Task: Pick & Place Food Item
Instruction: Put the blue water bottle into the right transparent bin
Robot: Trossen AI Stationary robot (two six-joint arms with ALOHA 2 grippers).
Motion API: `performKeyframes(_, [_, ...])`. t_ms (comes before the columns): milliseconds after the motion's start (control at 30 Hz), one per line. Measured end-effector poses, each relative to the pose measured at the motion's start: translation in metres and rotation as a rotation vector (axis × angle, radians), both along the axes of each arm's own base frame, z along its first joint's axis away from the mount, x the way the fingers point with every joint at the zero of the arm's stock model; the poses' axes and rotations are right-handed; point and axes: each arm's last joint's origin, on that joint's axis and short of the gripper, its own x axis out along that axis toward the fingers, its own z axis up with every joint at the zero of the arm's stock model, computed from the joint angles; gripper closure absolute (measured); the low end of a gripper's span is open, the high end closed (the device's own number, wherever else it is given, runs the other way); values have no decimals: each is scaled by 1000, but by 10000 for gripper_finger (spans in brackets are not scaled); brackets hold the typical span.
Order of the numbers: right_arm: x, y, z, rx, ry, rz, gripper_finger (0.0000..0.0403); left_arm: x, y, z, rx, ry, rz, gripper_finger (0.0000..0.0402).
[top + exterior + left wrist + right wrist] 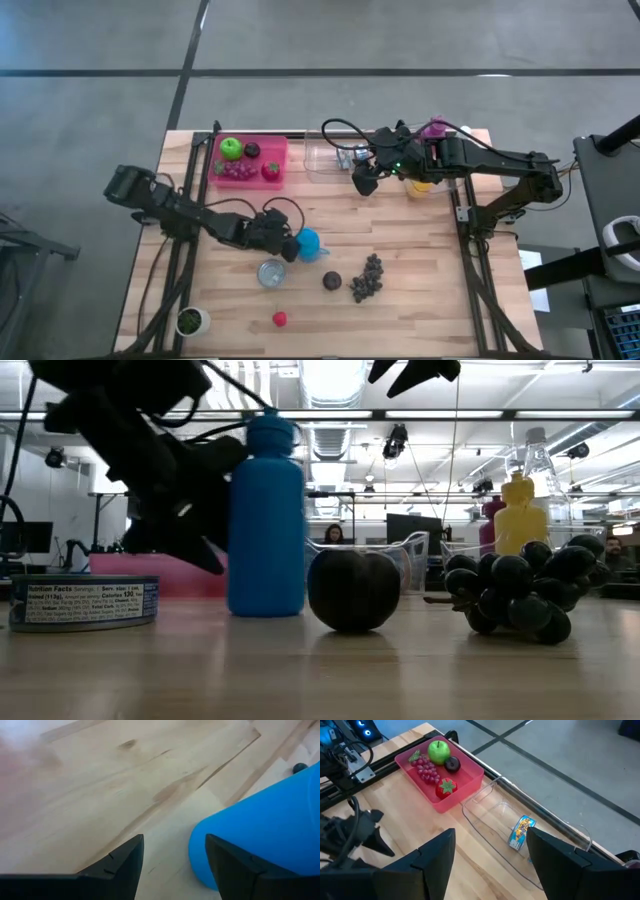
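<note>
Nearest the low camera, a dark plum (352, 589), judged light, smooth and roll-prone, is best taken across its middle near the counter's centre, while left jaws (290, 243) stand spread beside a blue bottle (309, 243) and right jaws (363, 185) hang spread.

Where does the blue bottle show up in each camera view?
High view: blue bottle at table centre, just off the left gripper.
Low view: upright, left of centre, beside the dark plum.
Left wrist view: filling the right side, past the open jaws.
Right wrist view: not in it.
Shared landmark: the dark plum in the high and low views.
</note>
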Motion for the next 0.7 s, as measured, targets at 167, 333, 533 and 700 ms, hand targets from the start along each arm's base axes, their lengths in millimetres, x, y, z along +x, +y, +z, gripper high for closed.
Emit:
performKeyframes(167, [0, 0, 0, -1, 1, 1, 161, 25, 0, 1, 39, 12, -32, 191])
performKeyframes(333, [0, 1, 0, 12, 6, 22, 156, 51, 2, 4, 84, 28, -93, 198])
performKeyframes(533, [0, 3, -2, 35, 45, 135, 163, 68, 8, 6, 82, 42, -159, 205])
performKeyframes(700, [1, 8, -4, 62, 91, 305, 171, 64, 10, 12, 97, 58, -170, 209])
